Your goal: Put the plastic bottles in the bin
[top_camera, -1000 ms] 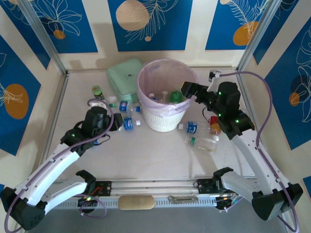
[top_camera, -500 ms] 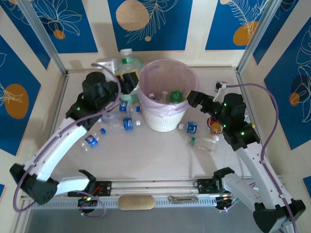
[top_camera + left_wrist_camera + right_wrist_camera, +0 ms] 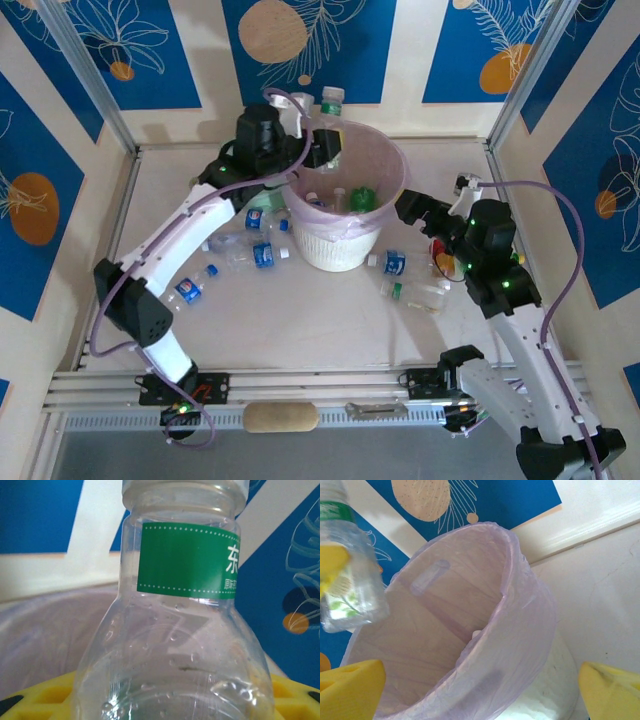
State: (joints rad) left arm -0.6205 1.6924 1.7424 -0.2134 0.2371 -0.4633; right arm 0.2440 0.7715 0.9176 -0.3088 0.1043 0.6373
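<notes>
Table (image 3: 300, 320), toward far edge: left claw (image 3: 322, 148) pinches green-label bottle (image 3: 331, 108) upright above bin (image 3: 340, 250) far-left rim. Right claw (image 3: 410, 208) spread wide, just beside bin's right side. Loose bottles (image 3: 262, 255) at bin's base.

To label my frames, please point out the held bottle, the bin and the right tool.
held bottle (image 3: 180, 645), left wrist view, on its clear body.
bin (image 3: 340, 252), top external view, on its white woven wall.
right tool (image 3: 405, 207), top external view, midway between its fingertips.
</notes>
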